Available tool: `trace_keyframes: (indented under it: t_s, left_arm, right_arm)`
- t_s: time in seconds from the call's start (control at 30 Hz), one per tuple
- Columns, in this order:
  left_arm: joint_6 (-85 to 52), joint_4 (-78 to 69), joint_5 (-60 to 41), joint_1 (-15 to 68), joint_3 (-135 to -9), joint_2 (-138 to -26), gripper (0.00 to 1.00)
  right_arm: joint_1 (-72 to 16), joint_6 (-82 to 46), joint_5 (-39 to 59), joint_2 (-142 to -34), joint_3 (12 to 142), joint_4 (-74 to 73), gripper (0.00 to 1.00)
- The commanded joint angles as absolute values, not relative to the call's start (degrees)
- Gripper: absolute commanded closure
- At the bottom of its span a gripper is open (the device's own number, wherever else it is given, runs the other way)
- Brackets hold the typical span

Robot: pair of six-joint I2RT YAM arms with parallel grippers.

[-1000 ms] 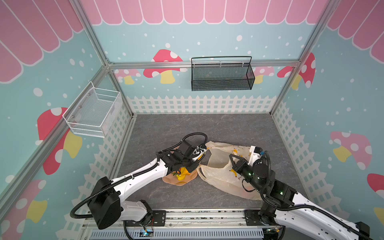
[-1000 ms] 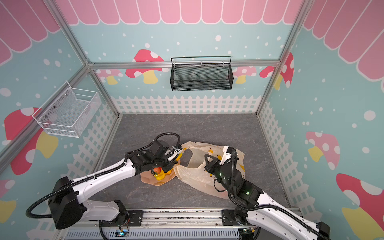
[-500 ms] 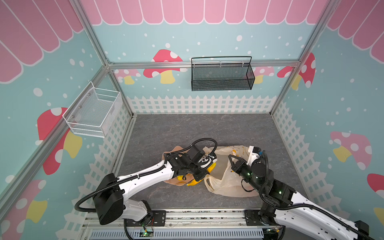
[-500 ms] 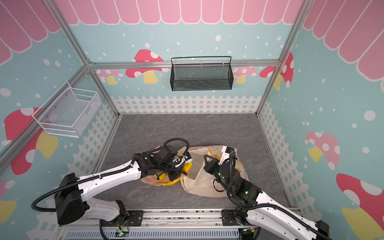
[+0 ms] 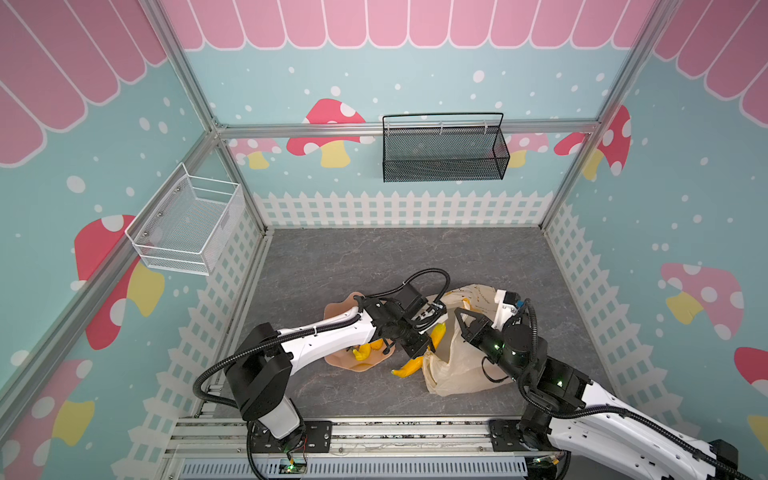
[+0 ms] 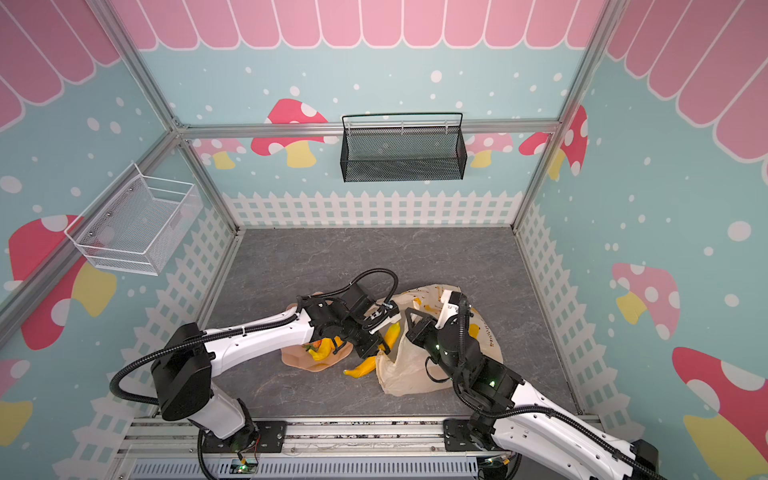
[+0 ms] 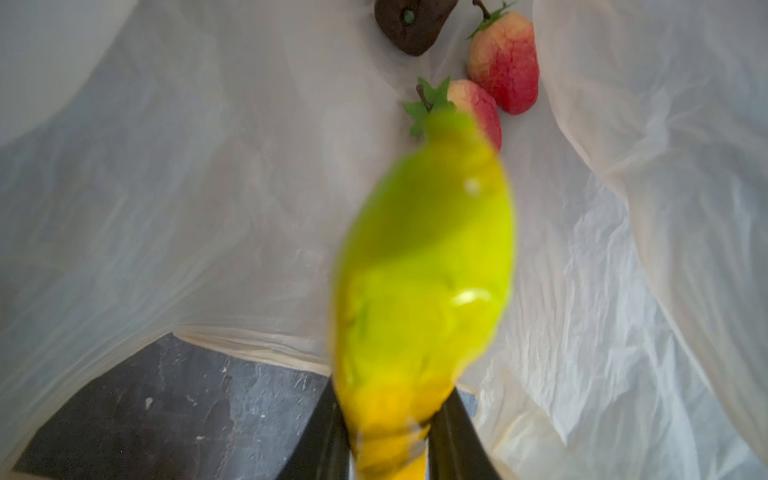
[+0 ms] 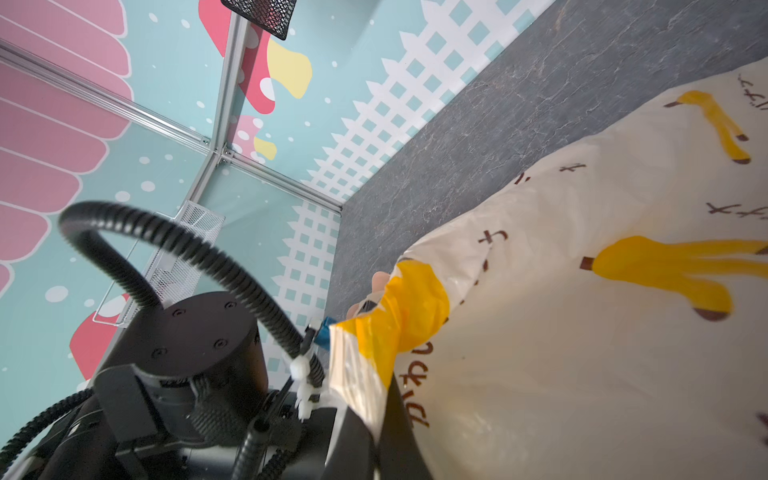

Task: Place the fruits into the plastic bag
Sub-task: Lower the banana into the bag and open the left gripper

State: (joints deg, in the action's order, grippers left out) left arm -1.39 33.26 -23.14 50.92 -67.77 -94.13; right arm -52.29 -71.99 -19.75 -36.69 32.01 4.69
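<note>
**One banana at the bag's mouth, three fruits inside**

One plastic bag (image 5: 461, 374) lies on the grey table (image 5: 374, 266), just right of one peach wavy-edged plate (image 5: 357, 366). The bag is thin, crinkled, cream and translucent, printed with yellow bananas and dark lettering.

The left wrist view shows two red strawberries (image 7: 505, 68) and one dark brown fruit (image 7: 409, 25) inside the bag.

The left gripper (image 7: 390, 424) has its fingers clamped on one yellow-green banana (image 7: 424, 257), which points into the opening.

The right gripper (image 5: 460, 318) has its fingers pressed together on the bag's bunched edge, lifting it.

Yellow and orange fruits (image 5: 365, 351) sit on the plate, but their number is unclear.

Two baskets hang on the walls, a black mesh basket (image 5: 442, 153) and a white wire basket (image 5: 187, 224).
</note>
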Motion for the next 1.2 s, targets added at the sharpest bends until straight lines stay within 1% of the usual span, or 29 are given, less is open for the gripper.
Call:
trace_keyframes:
  t_s: [0.0,0.13,0.3,0.37,0.53,0.67,0.77,0.93,1.17]
  left_arm:
    - [-5.52,31.6,-27.65,49.4,-70.6,-95.47,0.83]
    - [-8.72,30.86,-28.48,48.38,-71.48,-96.32,0.84]
    - [-13.71,27.77,-32.92,47.29,-72.68,-97.98,0.84]
    - [-15.8,26.83,-33.1,47.22,-73.54,-98.92,0.85]
    - [-25.17,20.69,-36.2,46.01,-74.39,-102.13,0.85]
    - [-28.7,18.27,-33.66,46.01,-74.31,-102.83,0.86]
    - [-33.06,13.21,-33.53,45.97,-73.24,-102.91,0.86]
    - [-36.87,6.04,-38.34,47.19,-73.08,-103.81,0.83]
    - [-37.21,5.89,-40.74,50.72,-74.04,-106.13,0.79]
  right_arm:
    - [-52.73,-71.33,-19.26,-36.72,33.98,3.09,1.0]
    - [-52.71,-71.48,-18.97,-36.73,33.83,1.35,1.0]
    - [-52.71,-72.5,-18.14,-36.82,32.81,-1.55,1.0]
    - [-52.72,-72.6,-18.13,-36.96,32.44,-2.78,1.0]
    - [-52.69,-73.37,-18.12,-36.94,31.43,-4.66,1.0]
    - [-52.7,-73.67,-18.22,-36.25,30.98,-4.75,1.0]
    - [-52.7,-74.35,-18.18,-35.79,30.34,-4.86,1.0]
    - [-52.73,-74.92,-18.5,-34.92,29.35,-5.0,1.0]
    - [-52.7,-75.37,-19.37,-33.41,28.16,-5.31,1.0]
